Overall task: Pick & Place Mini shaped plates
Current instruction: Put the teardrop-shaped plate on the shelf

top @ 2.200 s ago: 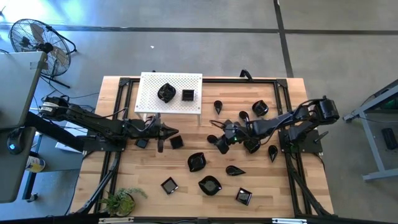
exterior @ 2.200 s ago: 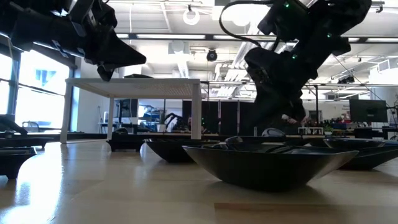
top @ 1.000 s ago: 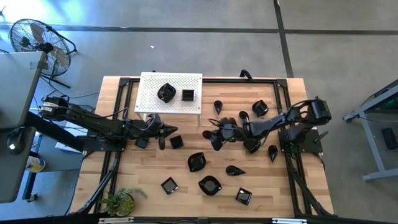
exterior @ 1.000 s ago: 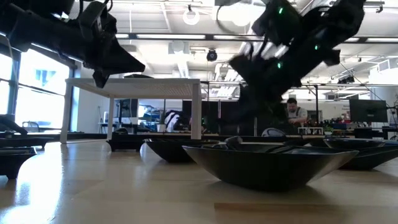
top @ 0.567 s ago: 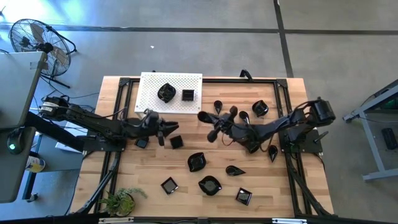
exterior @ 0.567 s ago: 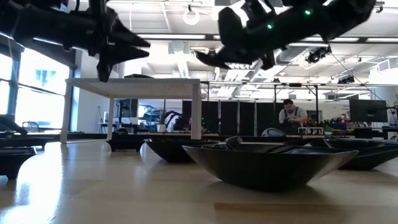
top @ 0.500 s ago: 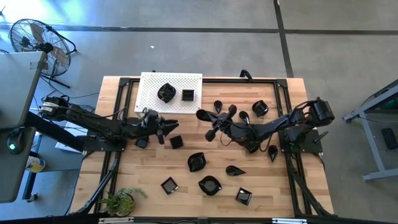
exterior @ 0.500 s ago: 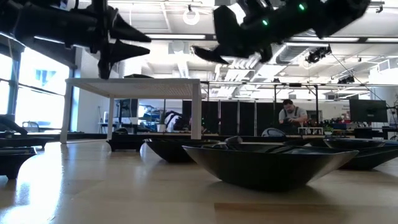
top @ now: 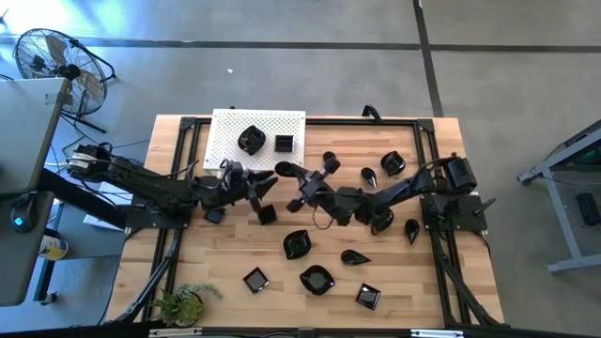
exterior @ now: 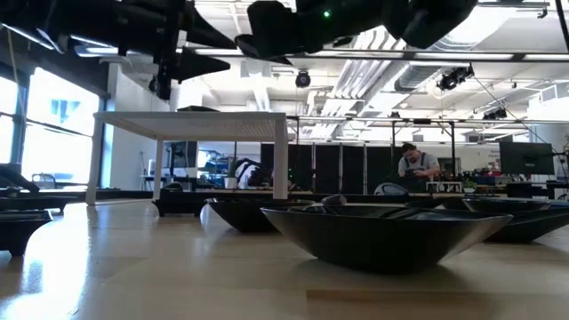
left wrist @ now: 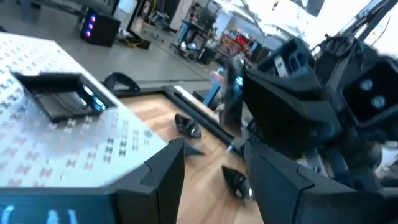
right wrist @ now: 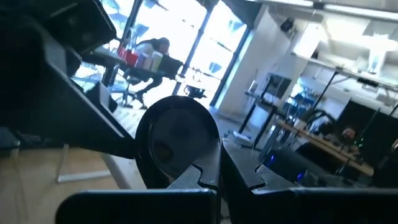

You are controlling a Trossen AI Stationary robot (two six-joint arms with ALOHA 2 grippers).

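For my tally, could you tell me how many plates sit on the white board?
2: a wavy plate mid-board, a square plate beside it. The right hand holds a third plate at its edge, not set down.

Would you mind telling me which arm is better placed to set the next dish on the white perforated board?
Right. The right gripper is shut on a rounded black dish and hangs just off the white perforated board; the left gripper beside it is open and empty.
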